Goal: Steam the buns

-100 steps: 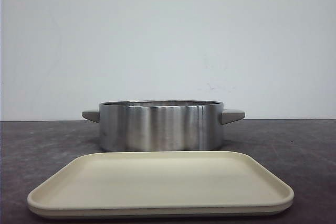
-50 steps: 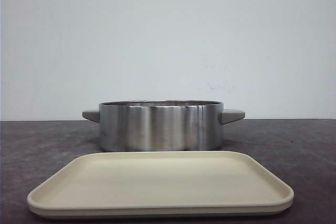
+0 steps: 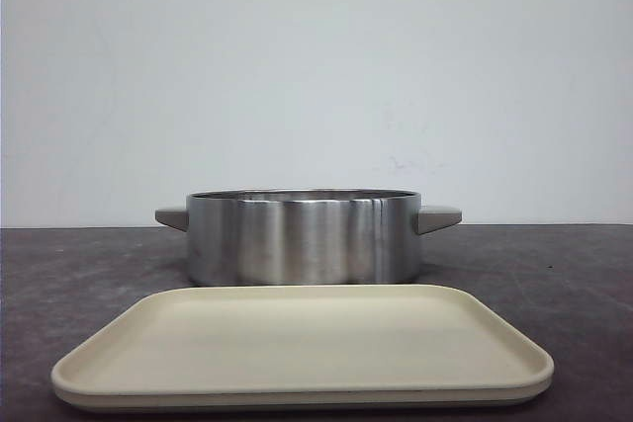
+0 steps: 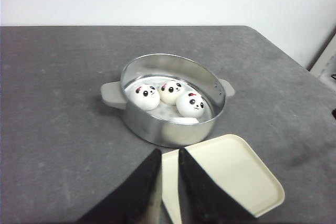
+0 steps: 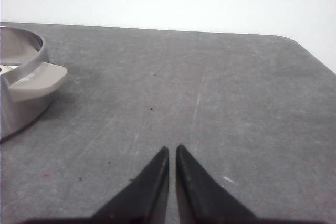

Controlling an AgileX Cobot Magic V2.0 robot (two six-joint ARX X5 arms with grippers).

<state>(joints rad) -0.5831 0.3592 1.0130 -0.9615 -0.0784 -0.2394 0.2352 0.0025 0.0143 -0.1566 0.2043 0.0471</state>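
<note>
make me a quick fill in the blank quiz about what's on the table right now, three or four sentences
1. The buns lie inside the metal ____.
2. The cream tray holds ____ buns.
3. The faces painted on the buns are ____ faces.
4. The pot has ____ side handles.

Missing words: pot; no; panda; two

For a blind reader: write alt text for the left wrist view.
Three panda-faced buns, and part of a fourth, sit inside a steel steamer pot on a grey table. An empty cream tray lies beside it, behind the nearly closed left gripper.
</note>
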